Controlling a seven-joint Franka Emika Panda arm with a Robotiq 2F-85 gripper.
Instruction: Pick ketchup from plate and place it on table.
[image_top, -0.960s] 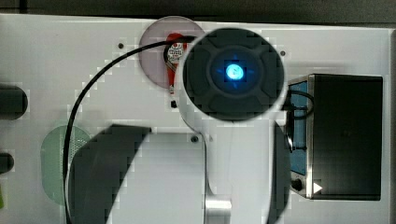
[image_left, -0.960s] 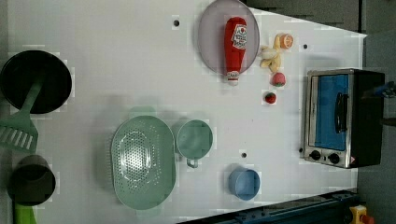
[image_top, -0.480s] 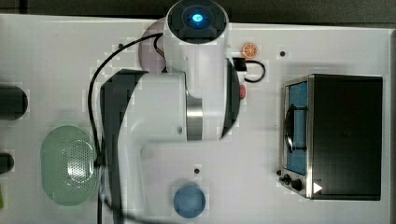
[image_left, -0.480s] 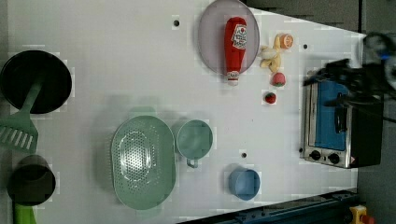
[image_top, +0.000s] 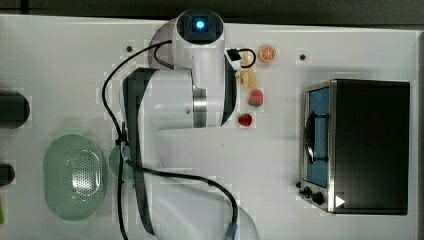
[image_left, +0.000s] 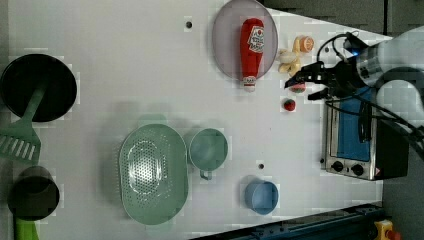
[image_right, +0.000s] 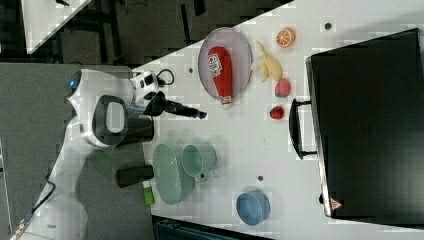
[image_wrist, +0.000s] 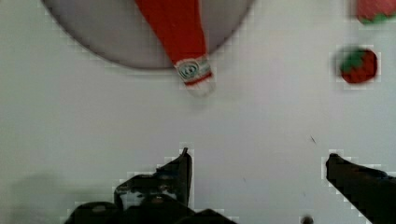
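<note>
The ketchup (image_left: 252, 44) lies flat on the pale mauve plate (image_left: 223, 35) at the far edge of the table (image_left: 125, 90), its whitish cap poking past the plate's rim onto the white top. Lying on its side with the slim body exposed, it looks open to a grasp from above, which is likely why the arm hangs high over this corner. The gripper (image_wrist: 257, 172) is empty, its jaws spread wide, and it is well apart from the bottle, so the pick is not yet begun.

In the top view the arm's white body hides nearly all of the plate, leaving just a sliver of rim (image_top: 161, 34). The left view and the right view both show bottle and plate whole. The right view places the gripper (image_right: 192, 112) off the right view's left of the plate. The wrist view gives what the others cannot: bare table between the two dark fingers (image_wrist: 180, 170), the cap end (image_wrist: 194, 74) just ahead, and a small strawberry (image_wrist: 358, 65) off to one side, clear of the bottle
</note>
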